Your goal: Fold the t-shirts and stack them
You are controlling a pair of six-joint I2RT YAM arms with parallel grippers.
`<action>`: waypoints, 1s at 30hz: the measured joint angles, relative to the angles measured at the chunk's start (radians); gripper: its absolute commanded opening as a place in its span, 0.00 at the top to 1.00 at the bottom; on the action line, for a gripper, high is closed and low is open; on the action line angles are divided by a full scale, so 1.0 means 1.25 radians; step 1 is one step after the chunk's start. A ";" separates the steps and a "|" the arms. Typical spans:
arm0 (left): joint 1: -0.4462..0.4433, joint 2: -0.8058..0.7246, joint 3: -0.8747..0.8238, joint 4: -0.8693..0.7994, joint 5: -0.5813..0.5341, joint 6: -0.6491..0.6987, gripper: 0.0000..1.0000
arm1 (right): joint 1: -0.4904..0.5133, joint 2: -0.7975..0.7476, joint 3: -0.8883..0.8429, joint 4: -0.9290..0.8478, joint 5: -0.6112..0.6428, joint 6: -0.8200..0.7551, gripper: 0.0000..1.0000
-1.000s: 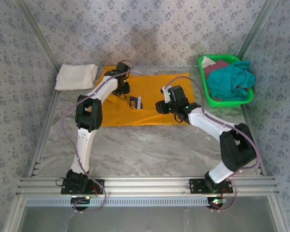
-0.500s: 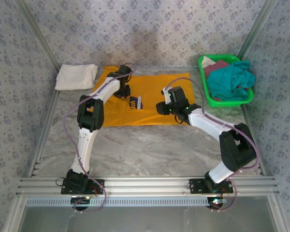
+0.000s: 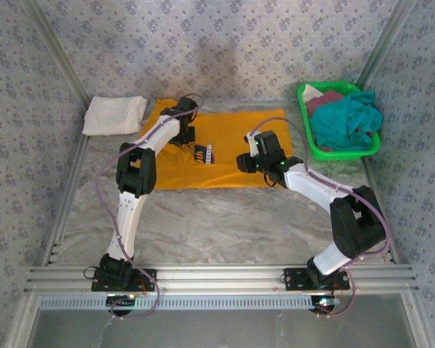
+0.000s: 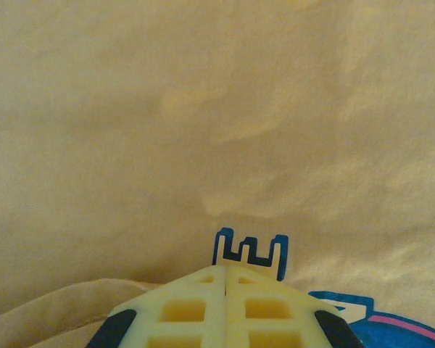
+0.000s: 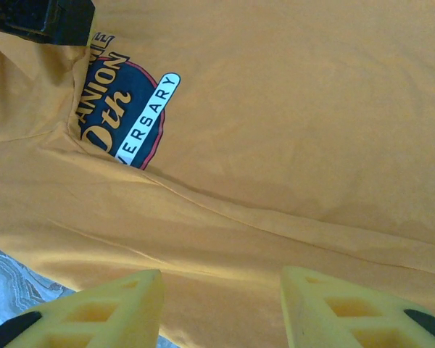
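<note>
A mustard-orange t-shirt (image 3: 228, 156) lies spread flat at the back middle of the table, its navy-and-white print (image 5: 127, 109) near the centre. My left gripper (image 3: 186, 136) points down onto the shirt beside the print. Its fingers (image 4: 225, 270) are pressed together, with cloth and a bit of print pinched at their tips. My right gripper (image 3: 241, 161) hovers low over the shirt's right half, open (image 5: 221, 290), nothing between its fingers. A folded white t-shirt (image 3: 114, 114) lies at the back left. Teal (image 3: 351, 119) and maroon (image 3: 325, 98) t-shirts fill the basket.
The green plastic basket (image 3: 346, 154) stands at the back right, close to the right wall. Metal frame rails run along both sides and the near edge (image 3: 217, 275). Bare marbled tabletop (image 3: 217, 225) stretches between the shirt and the arm bases.
My left gripper has closed on the orange shirt by the print and shifted slightly to the right. The right arm has edged a little to the right; its jaws stay as open as before.
</note>
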 measured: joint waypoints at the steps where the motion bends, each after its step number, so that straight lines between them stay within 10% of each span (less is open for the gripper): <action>1: -0.001 0.000 0.002 0.001 -0.003 0.000 1.00 | 0.000 -0.001 0.000 0.000 0.002 0.000 0.52; 14: -0.049 0.002 0.073 -0.020 -0.014 0.037 1.00 | -0.003 -0.008 -0.001 0.002 0.002 0.003 0.51; 19: -0.067 0.005 0.078 -0.023 -0.022 0.056 0.42 | -0.004 -0.008 -0.001 0.002 0.002 0.009 0.50; 25: -0.069 -0.010 0.049 -0.010 -0.058 0.051 0.32 | -0.004 -0.008 -0.001 -0.003 0.002 0.015 0.50; 30: -0.037 -0.208 -0.276 0.124 -0.043 0.009 0.31 | -0.016 -0.009 -0.001 -0.015 0.003 0.034 0.49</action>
